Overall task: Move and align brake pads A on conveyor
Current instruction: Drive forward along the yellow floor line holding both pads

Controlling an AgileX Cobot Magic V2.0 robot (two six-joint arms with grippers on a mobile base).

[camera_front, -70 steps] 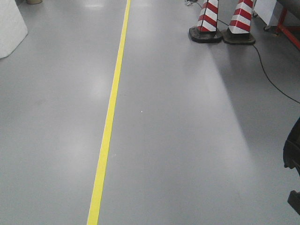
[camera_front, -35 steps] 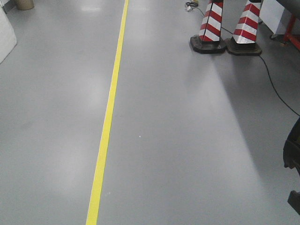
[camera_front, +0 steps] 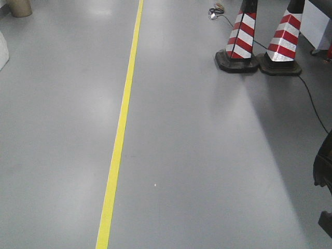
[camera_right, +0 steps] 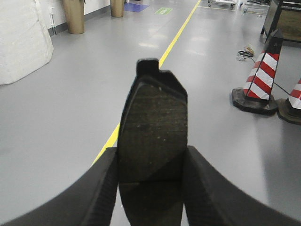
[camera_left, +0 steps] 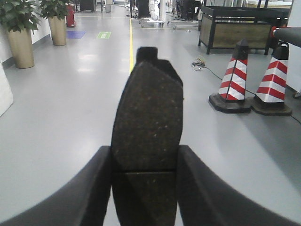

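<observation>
In the left wrist view a dark grey brake pad [camera_left: 148, 113] with a thin groove across its middle stands upright, clamped between the black fingers of my left gripper [camera_left: 145, 162], which is shut on it. My right gripper [camera_right: 151, 162] is likewise shut on a second dark brake pad [camera_right: 154, 122], held pointing forward over the grey floor. The conveyor is out of view. In the front view only a dark part of an arm [camera_front: 324, 181] shows at the right edge.
Grey workshop floor with a yellow line [camera_front: 120, 124] running ahead. Two red-and-white cones [camera_front: 243, 39] [camera_front: 284, 44] stand at the right with a black cable [camera_front: 311, 104] trailing from them. A potted plant [camera_left: 19, 33] and a dark crate [camera_left: 240, 28] stand farther off.
The floor has slid toward me in the front view: cones and the yellow line sit lower and nearer, so the base is rolling forward. The white object at left has almost left the frame.
</observation>
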